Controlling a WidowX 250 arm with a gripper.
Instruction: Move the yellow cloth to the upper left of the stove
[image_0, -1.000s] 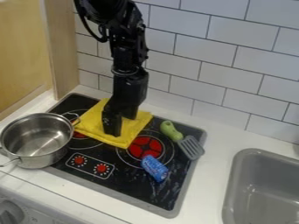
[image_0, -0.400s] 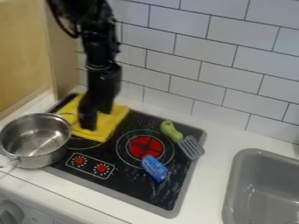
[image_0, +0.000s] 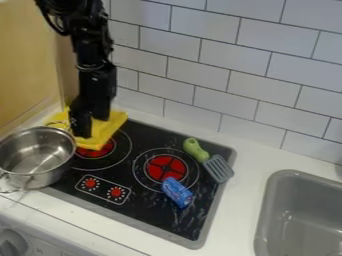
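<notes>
One gripper (image_0: 92, 127), its two fingers spread, touches one cloth (image_0: 107, 131). Beside it: one pot (image_0: 52, 175). Farther right: one can (image_0: 177, 192), one spatula (image_0: 217, 168).

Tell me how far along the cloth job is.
Mostly done, it seems: the yellow square-cornered cloth lies over the upper left corner of the black glass stove, behind the shiny steel pot. In hand: the black two-finger gripper is down at the cloth. Left: probably just lifting the gripper away, perhaps after a small nudge, as the cloth's lower edge reaches the left red burner.
</notes>
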